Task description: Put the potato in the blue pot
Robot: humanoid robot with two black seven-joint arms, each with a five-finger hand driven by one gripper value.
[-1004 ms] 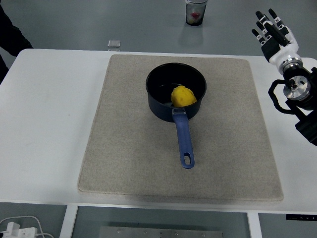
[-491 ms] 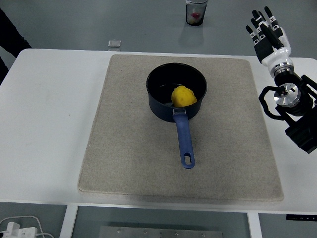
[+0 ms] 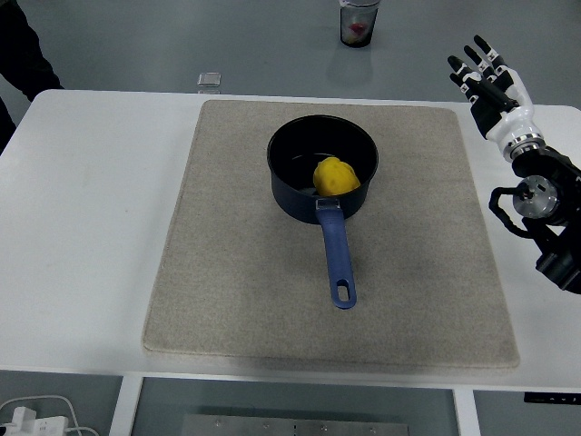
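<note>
The lumpy yellow potato sits inside the dark blue metal pot on the beige mat. The right robot hand hovers at the white surface's far right, fingers spread, empty.

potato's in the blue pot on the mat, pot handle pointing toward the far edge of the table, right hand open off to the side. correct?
Not quite. The head view shows the pot handle pointing toward the table's near edge, not the far one. The rest holds: the potato sits in the blue pot on the mat, and the right hand is open off to the side.
</note>
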